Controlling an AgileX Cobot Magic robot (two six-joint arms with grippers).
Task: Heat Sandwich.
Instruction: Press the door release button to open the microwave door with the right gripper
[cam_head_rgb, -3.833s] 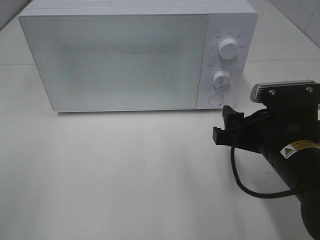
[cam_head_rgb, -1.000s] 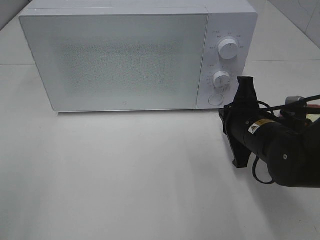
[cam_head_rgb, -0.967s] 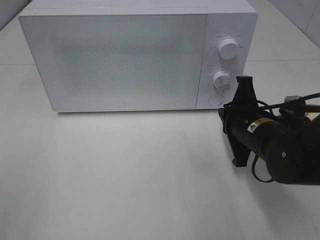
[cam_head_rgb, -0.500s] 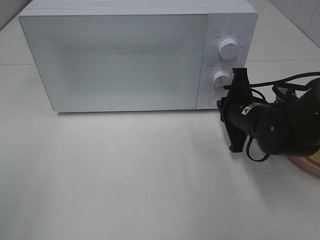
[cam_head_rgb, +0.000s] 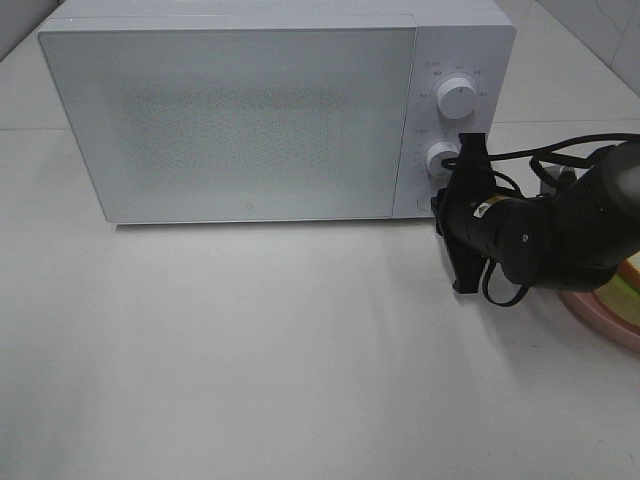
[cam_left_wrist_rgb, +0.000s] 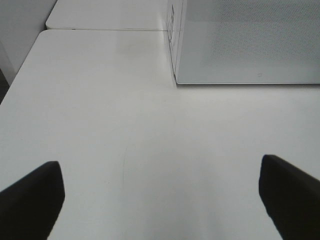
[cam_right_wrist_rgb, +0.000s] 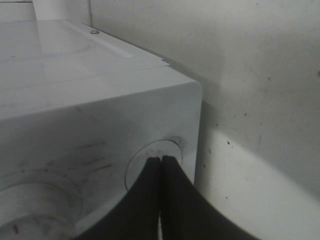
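The white microwave (cam_head_rgb: 250, 120) stands at the back of the table with its door closed. My right gripper (cam_head_rgb: 438, 206) is shut and empty. In the right wrist view its joined tips (cam_right_wrist_rgb: 161, 160) rest against the round button (cam_right_wrist_rgb: 152, 148) at the lower corner of the control panel. A thin strip of the sandwich (cam_head_rgb: 632, 278) shows at the right edge on a pink plate (cam_head_rgb: 606, 322), mostly hidden by the right arm. My left gripper (cam_left_wrist_rgb: 160, 200) is open over bare table, far from the microwave (cam_left_wrist_rgb: 250, 40), and is out of the high view.
Two round knobs (cam_head_rgb: 457, 98) (cam_head_rgb: 442, 158) sit above the button on the panel. A black cable (cam_head_rgb: 560, 155) loops over the right arm. The white table (cam_head_rgb: 250, 350) stretches in front of the microwave.
The right arm has swung left and back toward the control panel, bringing its shut tips to the round button. The pink plate has come into view behind it.
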